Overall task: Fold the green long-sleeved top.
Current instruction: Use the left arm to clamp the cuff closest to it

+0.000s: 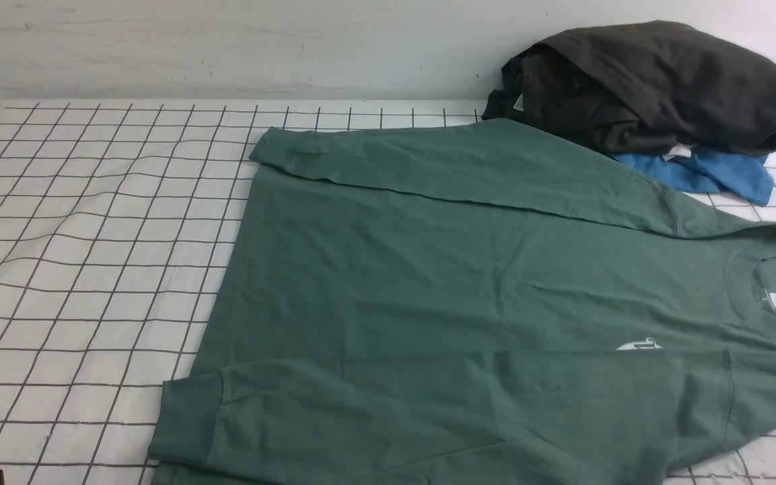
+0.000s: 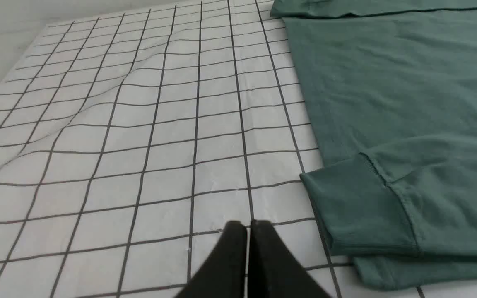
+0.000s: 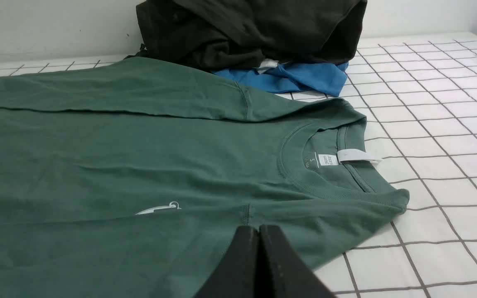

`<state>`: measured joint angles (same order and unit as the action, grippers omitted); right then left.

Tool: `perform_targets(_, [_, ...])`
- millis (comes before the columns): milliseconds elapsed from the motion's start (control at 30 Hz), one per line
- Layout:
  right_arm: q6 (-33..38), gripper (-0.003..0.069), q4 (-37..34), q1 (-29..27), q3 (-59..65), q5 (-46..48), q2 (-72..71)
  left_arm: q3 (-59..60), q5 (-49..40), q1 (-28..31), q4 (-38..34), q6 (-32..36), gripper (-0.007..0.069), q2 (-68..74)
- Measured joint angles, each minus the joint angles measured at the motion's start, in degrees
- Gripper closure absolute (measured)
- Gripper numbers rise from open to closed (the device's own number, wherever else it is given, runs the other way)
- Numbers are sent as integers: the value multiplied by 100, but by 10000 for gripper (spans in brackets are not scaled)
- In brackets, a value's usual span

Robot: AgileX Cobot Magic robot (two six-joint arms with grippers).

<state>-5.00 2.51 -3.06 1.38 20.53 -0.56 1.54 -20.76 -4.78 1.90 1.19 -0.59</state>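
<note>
Green long-sleeved top (image 1: 428,289) lay spread flat on the table, over a white grid-lined cloth (image 1: 91,236), with its front up, its hem toward the robot's left and its crew neck toward the right. Both sleeves were folded in across the body: the far sleeve (image 1: 428,168) ran along the far edge, and the near sleeve (image 1: 428,411) lay along the near edge with its ribbed cuff (image 2: 354,207) reaching just past the hem. A small white logo (image 3: 157,208) peeked out at the edge of the near sleeve, and a white neck label (image 3: 356,156) stuck out of the collar. Behind the shoulder area, a dark charcoal garment (image 1: 651,81) sat bunched on top of a blue garment (image 1: 718,172); the dark one touched the top's far edge. The left end effector (image 2: 246,225) was closed on nothing, its tips pressed together over bare cloth just beside the cuff. The right end effector (image 3: 259,229) was likewise closed and empty, poised over the near shoulder of the top; its tips did not touch the fabric.
</note>
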Motion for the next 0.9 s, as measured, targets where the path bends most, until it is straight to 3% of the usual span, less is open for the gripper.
perform_targets(733, [0, 673, 0, 0, 0, 0, 0, 0, 6, 0, 76, 92, 631, 0])
perform_targets(900, [0, 673, 91, 0, 0, -7, 0, 5, 480, 0, 129, 92, 631, 0])
